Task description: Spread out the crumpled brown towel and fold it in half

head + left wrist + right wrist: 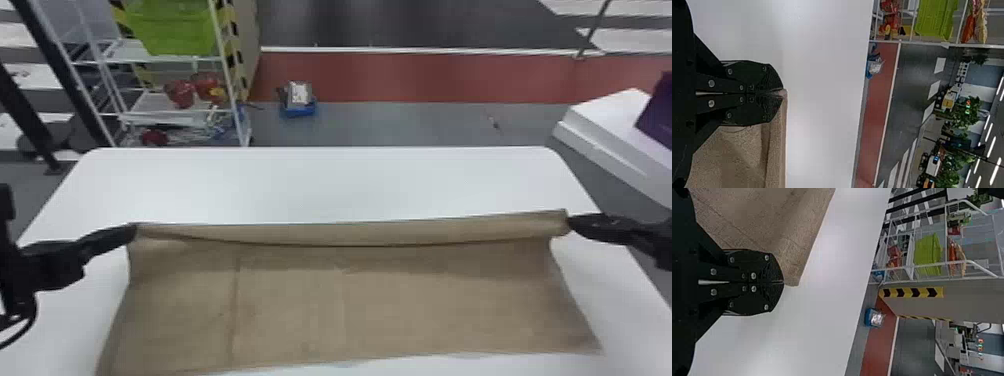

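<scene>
I am working both arms over the white table (320, 185), where the brown towel (350, 305) is lying spread across the near part, its long side running from left to right. With the left gripper (134, 231) I am pinching the far left corner; in its own wrist view the jaws are pressing together, with a bit of cloth showing right at the tips. With the right gripper (571, 222) I am holding the far right corner, and its jaws are also closing on the cloth, a small flap of it sticking out just past the tips. Between the two grippers the far edge is stretching nearly straight, and a narrow band along it is turning over, with a dark, slightly sagging line beneath it. The rest of the towel is reaching toward me, mostly smooth, with a few faint creases. Beyond the table, a green bin (175, 27) is sitting on a white rack (172, 59).
</scene>
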You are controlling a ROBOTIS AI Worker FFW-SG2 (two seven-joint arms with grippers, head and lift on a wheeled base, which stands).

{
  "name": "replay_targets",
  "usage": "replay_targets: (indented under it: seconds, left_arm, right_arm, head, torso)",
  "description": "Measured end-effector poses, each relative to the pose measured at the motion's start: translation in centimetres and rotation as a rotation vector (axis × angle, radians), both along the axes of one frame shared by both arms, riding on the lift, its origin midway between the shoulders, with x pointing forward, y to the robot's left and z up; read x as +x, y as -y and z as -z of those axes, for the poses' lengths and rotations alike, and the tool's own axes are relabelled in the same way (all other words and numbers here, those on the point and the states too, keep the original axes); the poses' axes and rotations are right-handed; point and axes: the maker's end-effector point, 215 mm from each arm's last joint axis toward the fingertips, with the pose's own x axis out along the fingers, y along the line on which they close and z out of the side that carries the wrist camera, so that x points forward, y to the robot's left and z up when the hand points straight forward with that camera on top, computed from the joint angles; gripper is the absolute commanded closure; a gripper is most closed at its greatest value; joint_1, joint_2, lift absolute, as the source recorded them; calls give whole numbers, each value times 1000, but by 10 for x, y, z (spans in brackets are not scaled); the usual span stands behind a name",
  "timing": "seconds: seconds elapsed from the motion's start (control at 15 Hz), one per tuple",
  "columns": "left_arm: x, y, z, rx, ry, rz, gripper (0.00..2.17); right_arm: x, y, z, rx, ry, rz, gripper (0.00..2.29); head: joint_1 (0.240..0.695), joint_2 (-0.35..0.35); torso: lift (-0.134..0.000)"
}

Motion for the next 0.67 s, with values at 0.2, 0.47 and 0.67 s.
replay_targets:
  seconds: [0.2, 0.47, 0.67]
  left_arm:
    - [-13, 3, -7, -9, 20, 2, 1440]
    - [-38, 7, -20, -35, 53, 3, 1440]
    - [-59, 6, -23, -57, 62, -6, 1436]
  right_arm:
    - [-13, 5, -2, 22, 12, 6, 1214]
    - [-24, 8, -3, 37, 25, -2, 1214]
    - [-30, 9, -11, 61, 50, -6, 1214]
  head:
    - [695, -18]
    - [695, -27]
    - [695, -29]
  torso:
    - [-123]
    - [-123]
    - [-123]
